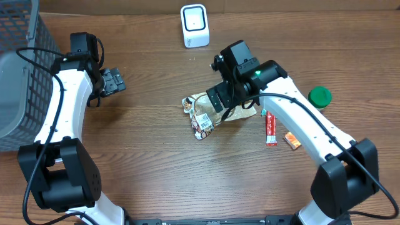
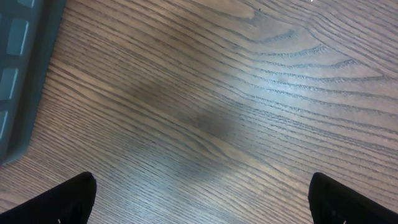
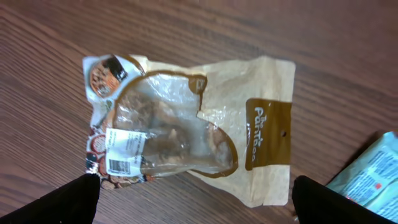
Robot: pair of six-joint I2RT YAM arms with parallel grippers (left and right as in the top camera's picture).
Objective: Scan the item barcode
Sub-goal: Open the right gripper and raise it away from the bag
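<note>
Snack pouch (image 3: 186,130) lies flat on bench (image 1: 156,162) w/ barcode label (image 3: 124,152) up, under right fingers (image 3: 68,202), spread wide, empty; left fingers (image 2: 62,202) apart too, idle. Step: approach, prob.; next calls for descent, pinch on pouch edge, carry to scanner (image 1: 194,25).

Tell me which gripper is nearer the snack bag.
Right. The right gripper hovers over the snack bag, jaws open; the left gripper sits far off, near the basket.

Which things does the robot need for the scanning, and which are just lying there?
For the job: snack pouch with its barcode label, white scanner.
Just lying about: red bar, orange packet, green lid, grey basket.
</note>
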